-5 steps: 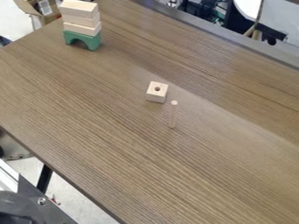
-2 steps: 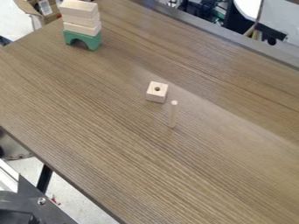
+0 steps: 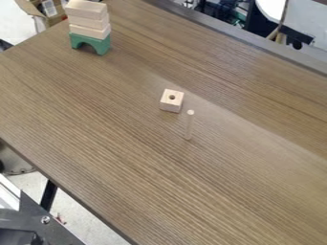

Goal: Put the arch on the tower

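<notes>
The green arch (image 3: 90, 38) stands on the table near its far left corner, its opening facing down. Stacked on top of the arch is a tower of several flat, pale wooden blocks (image 3: 89, 20), roughly aligned with one another. A pale wooden cube (image 3: 171, 101) with a round hole in its top face sits by itself near the middle of the table. Just right of and below the cube is a thin wooden peg (image 3: 190, 125), which appears upright and apart from it.
The brown table (image 3: 140, 158) runs diagonally across the view, with its near edge at the lower left. Beyond that edge, black machinery (image 3: 45, 229) with a bolt fills the bottom left corner. A cardboard box (image 3: 39, 10) is behind the tower, off the table.
Dark parts in the bottom left corner have shifted slightly. The arch, stacked blocks, cube and peg stand where they were.
</notes>
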Robot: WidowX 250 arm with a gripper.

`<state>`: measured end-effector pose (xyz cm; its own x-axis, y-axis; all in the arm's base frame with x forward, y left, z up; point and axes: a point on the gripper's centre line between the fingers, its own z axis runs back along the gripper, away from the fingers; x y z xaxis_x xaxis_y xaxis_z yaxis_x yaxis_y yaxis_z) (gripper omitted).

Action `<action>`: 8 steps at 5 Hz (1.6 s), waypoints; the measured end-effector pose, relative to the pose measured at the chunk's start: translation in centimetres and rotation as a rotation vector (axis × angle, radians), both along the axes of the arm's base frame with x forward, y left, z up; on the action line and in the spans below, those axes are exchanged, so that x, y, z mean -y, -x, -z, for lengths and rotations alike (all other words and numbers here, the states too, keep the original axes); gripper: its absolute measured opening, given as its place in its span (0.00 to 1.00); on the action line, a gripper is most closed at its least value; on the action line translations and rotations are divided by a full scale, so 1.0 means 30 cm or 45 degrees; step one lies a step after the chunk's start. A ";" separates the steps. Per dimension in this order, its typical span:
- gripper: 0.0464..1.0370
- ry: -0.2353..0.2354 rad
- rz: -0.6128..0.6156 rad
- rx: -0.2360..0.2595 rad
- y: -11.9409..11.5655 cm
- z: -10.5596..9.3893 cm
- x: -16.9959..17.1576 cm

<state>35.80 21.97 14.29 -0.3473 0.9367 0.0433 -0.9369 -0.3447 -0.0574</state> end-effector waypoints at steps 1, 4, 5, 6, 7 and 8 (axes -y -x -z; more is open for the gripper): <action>0.53 0.000 0.010 -0.021 0.005 0.015 -0.007; 0.53 -0.045 0.005 -0.032 0.006 0.020 -0.025; 0.53 -0.038 -0.017 -0.051 0.003 0.055 -0.030; 0.53 -0.035 -0.020 -0.053 0.001 0.062 -0.022; 0.53 -0.026 -0.022 -0.067 0.003 0.084 -0.008; 0.61 -0.031 -0.031 -0.076 0.005 0.087 -0.007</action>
<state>35.64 22.18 11.70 -0.3662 0.9264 0.0875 -0.9303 -0.3667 -0.0106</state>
